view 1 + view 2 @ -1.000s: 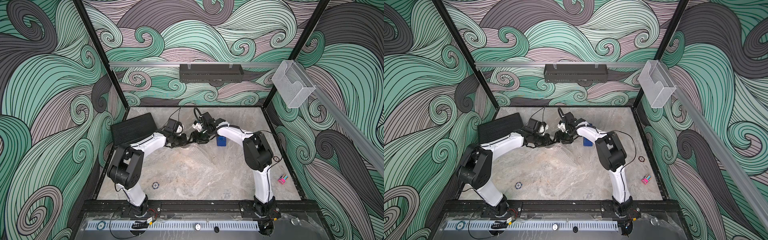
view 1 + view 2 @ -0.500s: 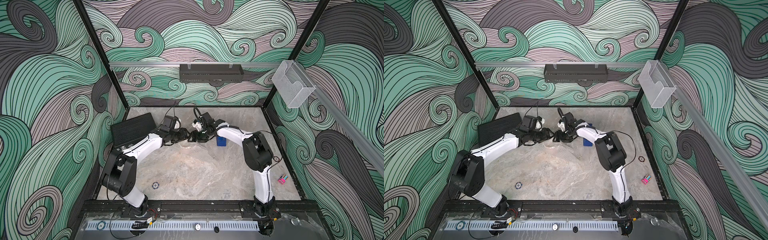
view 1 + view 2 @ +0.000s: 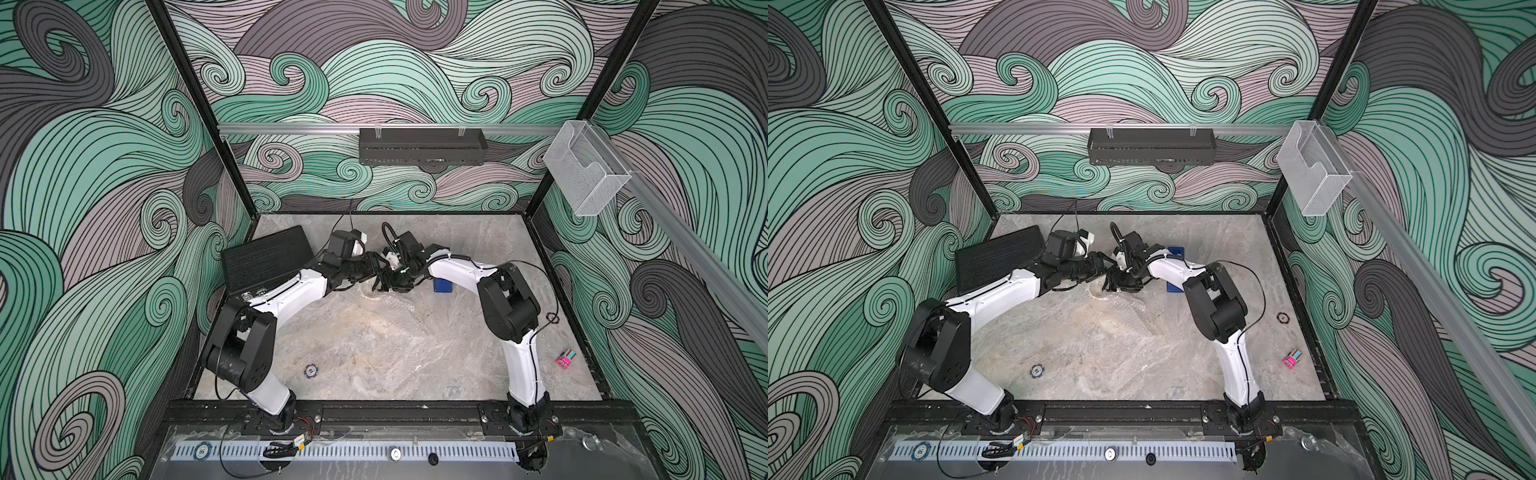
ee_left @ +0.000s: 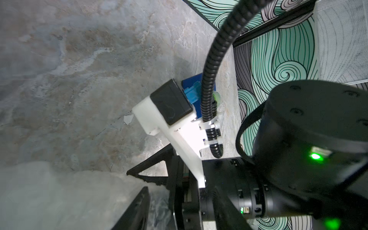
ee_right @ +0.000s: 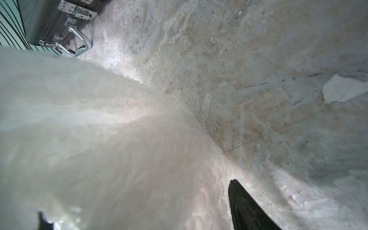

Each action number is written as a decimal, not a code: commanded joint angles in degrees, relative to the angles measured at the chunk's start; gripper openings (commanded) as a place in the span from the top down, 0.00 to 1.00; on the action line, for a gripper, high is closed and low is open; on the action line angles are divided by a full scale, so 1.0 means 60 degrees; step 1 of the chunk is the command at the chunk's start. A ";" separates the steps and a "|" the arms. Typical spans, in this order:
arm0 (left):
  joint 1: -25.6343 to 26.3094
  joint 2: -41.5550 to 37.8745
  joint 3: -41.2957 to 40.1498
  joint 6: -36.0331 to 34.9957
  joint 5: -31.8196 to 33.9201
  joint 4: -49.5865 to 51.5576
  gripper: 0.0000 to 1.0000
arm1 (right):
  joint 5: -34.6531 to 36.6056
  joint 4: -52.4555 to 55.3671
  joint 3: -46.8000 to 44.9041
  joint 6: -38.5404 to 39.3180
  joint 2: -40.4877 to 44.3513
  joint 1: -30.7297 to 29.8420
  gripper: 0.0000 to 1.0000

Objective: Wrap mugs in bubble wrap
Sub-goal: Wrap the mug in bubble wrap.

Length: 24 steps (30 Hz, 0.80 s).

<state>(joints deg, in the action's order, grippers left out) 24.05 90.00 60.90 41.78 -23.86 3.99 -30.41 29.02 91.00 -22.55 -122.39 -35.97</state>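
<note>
Right wrist view is showing the right gripper (image 5: 137,197) straddling a whitish bundle of bubble wrap (image 5: 99,119), its 2 fingers pressing on the bundle's sides. A faint pink tint is suggesting that the mug is sitting inside, at the back-centre of the table (image 3: 395,365). The left gripper (image 3: 372,271) is hovering just beside it. Only 1 of its fingers is showing clearly, but its jaws are apart. You are probably securing the wrap: hold the right grip steady while taking the loose sheet edge low. The blue tape dispenser (image 3: 441,285) is standing just beside the right arm, and the black case (image 3: 266,262) is crowding the left arm.
</note>
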 commanded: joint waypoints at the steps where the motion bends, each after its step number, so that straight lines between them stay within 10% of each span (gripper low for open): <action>1: -0.0227 -0.1333 0.0666 0.0044 0.1429 0.1062 0.42 | 0.0348 0.0485 0.0126 0.0152 -0.0069 -0.0056 0.37; 5: -0.0319 -0.2788 0.1044 -0.0537 0.3063 0.2228 0.29 | 0.0391 0.0526 0.0140 0.0196 -0.0051 -0.0058 0.37; 24: -0.2564 -0.4561 -0.1728 -0.1439 0.1135 0.2179 0.23 | 0.0528 0.0868 0.0342 0.0372 0.0048 -0.0061 0.38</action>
<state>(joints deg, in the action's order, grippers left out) 10.22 63.24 47.55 37.52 -14.24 20.49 -29.12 31.16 92.01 -21.43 -122.39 -36.05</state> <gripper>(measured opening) 0.772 0.620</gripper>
